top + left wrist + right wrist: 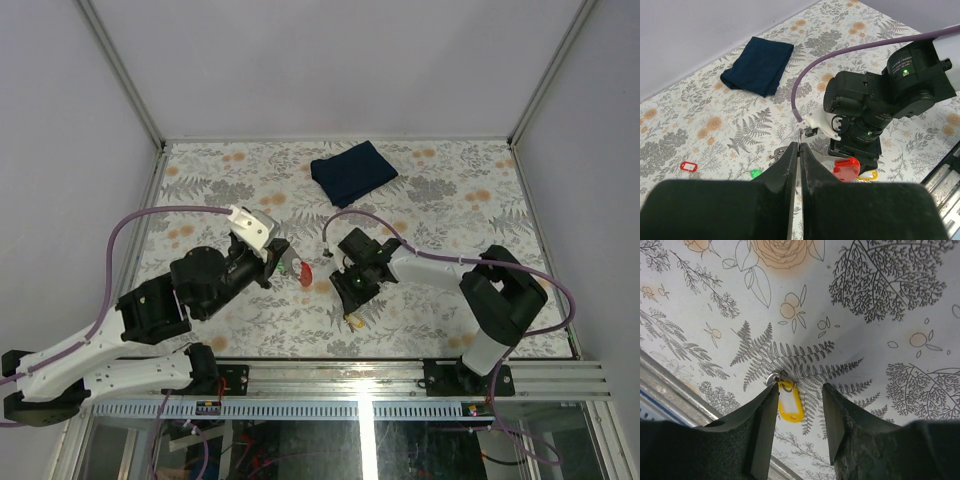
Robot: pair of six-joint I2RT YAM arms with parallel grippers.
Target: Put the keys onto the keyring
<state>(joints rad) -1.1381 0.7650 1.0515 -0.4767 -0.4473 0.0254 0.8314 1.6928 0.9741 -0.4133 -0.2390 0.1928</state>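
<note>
My left gripper [284, 262] [800, 146] is shut on the keyring, whose thin silvery wire [800, 136] sticks up between the fingertips. The keyring's red tag [307, 274] [846, 168] hangs just to the right. The green-headed key [291, 268] [755, 173] shows beside the left fingers; I cannot tell whether it is on the ring. My right gripper [351, 303] [800, 390] is open and low over the table. The yellow-headed key [353, 322] [790, 401] lies flat between its jaws, close to the left finger [765, 410], with its metal part [774, 377] at the far end.
A folded dark blue cloth [352, 171] [758, 65] lies at the back of the floral table [440, 200]. A small red loop-shaped tag [688, 166] lies to the left. The metal rail of the near table edge [670, 390] runs close in front of the yellow key.
</note>
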